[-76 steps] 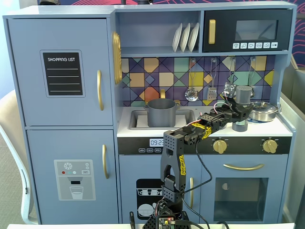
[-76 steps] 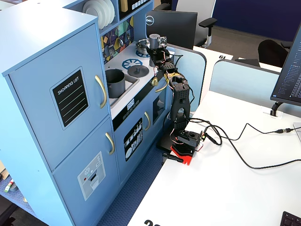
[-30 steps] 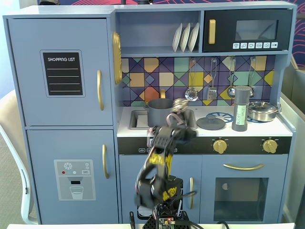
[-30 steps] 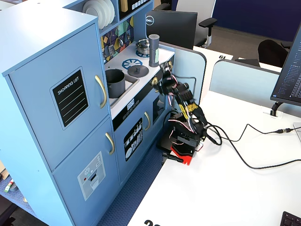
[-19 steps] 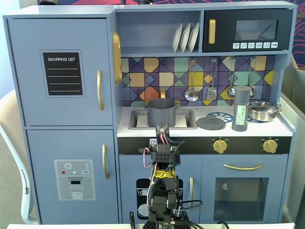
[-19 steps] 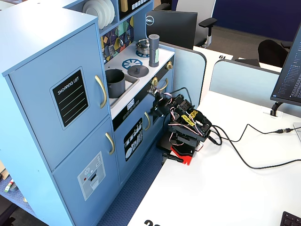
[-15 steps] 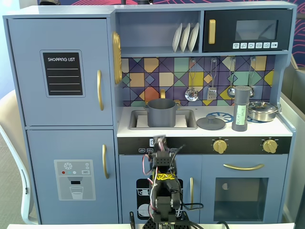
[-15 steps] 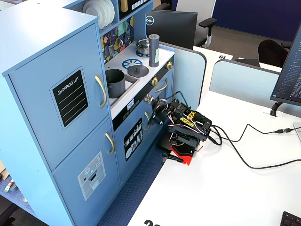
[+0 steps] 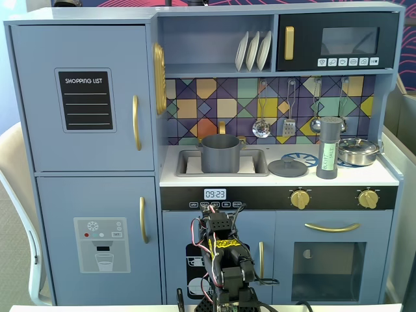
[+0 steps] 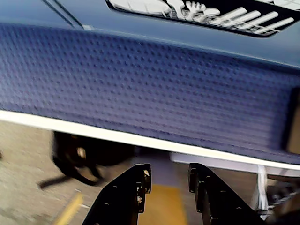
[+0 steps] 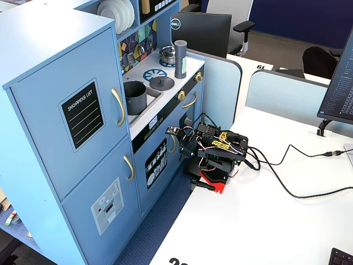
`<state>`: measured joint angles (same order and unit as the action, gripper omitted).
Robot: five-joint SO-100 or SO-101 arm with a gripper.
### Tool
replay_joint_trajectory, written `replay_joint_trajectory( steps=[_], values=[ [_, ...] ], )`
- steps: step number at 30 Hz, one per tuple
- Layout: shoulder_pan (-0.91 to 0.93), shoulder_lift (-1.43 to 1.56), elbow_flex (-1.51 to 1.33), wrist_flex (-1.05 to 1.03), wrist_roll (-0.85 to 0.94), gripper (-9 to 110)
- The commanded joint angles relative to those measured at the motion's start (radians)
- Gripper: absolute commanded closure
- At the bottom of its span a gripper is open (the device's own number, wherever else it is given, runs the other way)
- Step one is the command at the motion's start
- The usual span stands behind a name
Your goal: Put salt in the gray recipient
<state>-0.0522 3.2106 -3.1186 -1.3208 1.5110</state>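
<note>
Now we see the tall dark-gray salt shaker with its pale green label (image 9: 327, 153) standing upright at the right middle, far up-right of our black gripper (image 10: 166, 180), folded low with empty jaws slightly apart; the matte gray pot (image 9: 220, 153) waits center.

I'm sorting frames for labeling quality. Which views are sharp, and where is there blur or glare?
Both fixed views are evenly lit and sharp: the salt label and the gray pot read clearly, with mild glare on the steel pan. The wrist view is motion-blurred and soft throughout; only the empty end effector is fairly crisp.
</note>
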Motion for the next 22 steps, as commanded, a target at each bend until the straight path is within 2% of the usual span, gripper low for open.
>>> replay_joint_trajectory(
  steps=[1,22],
  values=[
    [0.048,0.009,0.003,-0.008,0.032,99],
    [0.089,0.009,0.003,-0.006,0.028,95]
  ],
)
